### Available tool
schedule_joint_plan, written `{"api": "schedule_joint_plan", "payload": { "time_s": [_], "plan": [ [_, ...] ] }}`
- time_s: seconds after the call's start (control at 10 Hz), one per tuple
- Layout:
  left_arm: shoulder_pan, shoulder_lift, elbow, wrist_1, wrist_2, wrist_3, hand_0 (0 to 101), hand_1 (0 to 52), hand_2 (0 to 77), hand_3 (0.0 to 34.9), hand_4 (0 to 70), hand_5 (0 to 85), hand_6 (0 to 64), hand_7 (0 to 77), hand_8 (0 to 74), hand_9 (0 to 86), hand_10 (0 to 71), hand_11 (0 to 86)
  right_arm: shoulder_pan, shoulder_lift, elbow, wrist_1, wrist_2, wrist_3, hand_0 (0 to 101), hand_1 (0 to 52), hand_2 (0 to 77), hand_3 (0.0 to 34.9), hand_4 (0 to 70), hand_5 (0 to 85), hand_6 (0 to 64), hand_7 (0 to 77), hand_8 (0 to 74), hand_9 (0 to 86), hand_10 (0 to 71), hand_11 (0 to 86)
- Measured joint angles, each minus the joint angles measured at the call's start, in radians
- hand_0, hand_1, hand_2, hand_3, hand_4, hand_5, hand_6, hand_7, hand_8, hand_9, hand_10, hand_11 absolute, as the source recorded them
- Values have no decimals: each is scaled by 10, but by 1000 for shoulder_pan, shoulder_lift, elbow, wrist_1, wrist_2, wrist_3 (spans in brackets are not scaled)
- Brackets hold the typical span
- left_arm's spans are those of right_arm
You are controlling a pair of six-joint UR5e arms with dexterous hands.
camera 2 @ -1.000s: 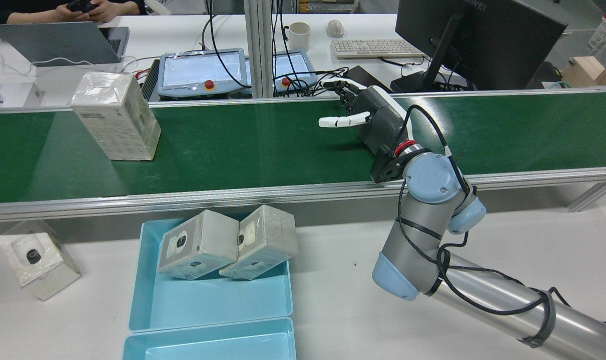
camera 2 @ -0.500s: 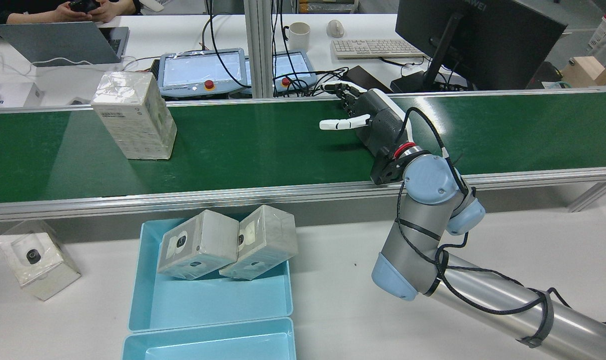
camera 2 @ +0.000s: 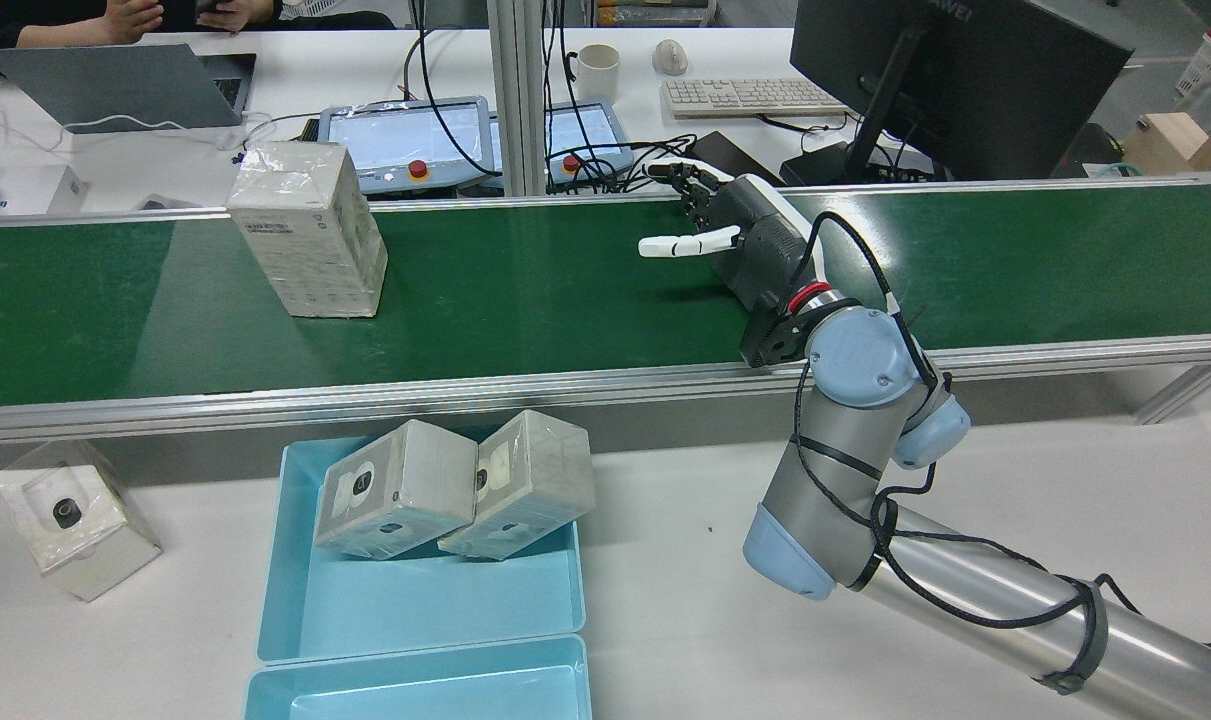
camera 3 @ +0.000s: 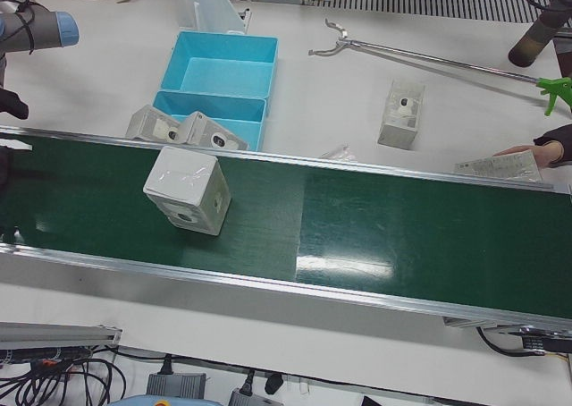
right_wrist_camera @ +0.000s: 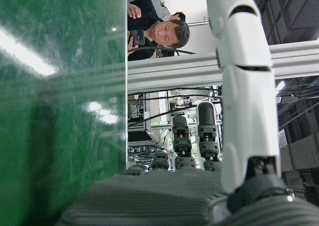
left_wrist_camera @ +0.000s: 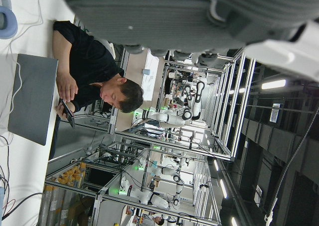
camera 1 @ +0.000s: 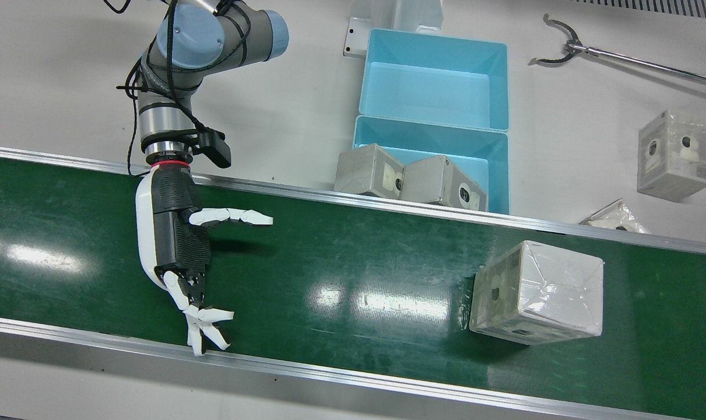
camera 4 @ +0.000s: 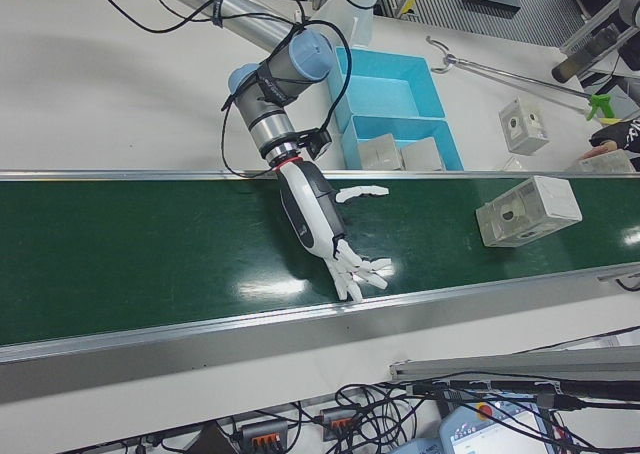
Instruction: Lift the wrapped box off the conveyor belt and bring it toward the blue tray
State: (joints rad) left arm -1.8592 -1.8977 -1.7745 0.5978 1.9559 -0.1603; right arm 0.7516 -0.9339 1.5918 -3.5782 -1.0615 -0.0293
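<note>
Green belt (camera 2: 525,290) has carried the box (camera 2: 307,228) nearer the waiting right hand (camera 1: 175,233), fingers spread and empty; the box is still well short of it.

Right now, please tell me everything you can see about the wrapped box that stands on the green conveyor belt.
The wrapped box is a pale, whitish carton sealed in clear, shiny film with folded seams on its top. One side shows a small dark round mark; another carries printed text. It rests upright on the green conveyor belt, slightly turned to the belt's edges. Only the belt touches it. The right hand waits apart from it, open, further along the belt.
</note>
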Motion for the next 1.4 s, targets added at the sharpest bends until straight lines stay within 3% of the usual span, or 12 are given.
{"api": "schedule_joint_plan", "payload": {
  "time_s": [0.4, 1.4],
  "plan": [
    [0, 0, 0, 0, 0, 0, 0, 0, 5, 0, 0, 11, 5, 5, 5, 0, 5, 5, -4, 8, 17, 33, -3, -5, 493, 153, 87, 0, 131, 305, 71, 87, 16, 33, 0, 5],
    [0, 0, 0, 0, 0, 0, 0, 0, 11, 0, 0, 11, 5, 0, 5, 0, 0, 5, -21, 15, 17, 60, -10, -27, 495, 180, 125, 0, 98, 267, 55, 60, 0, 33, 0, 5]
  ]
}}
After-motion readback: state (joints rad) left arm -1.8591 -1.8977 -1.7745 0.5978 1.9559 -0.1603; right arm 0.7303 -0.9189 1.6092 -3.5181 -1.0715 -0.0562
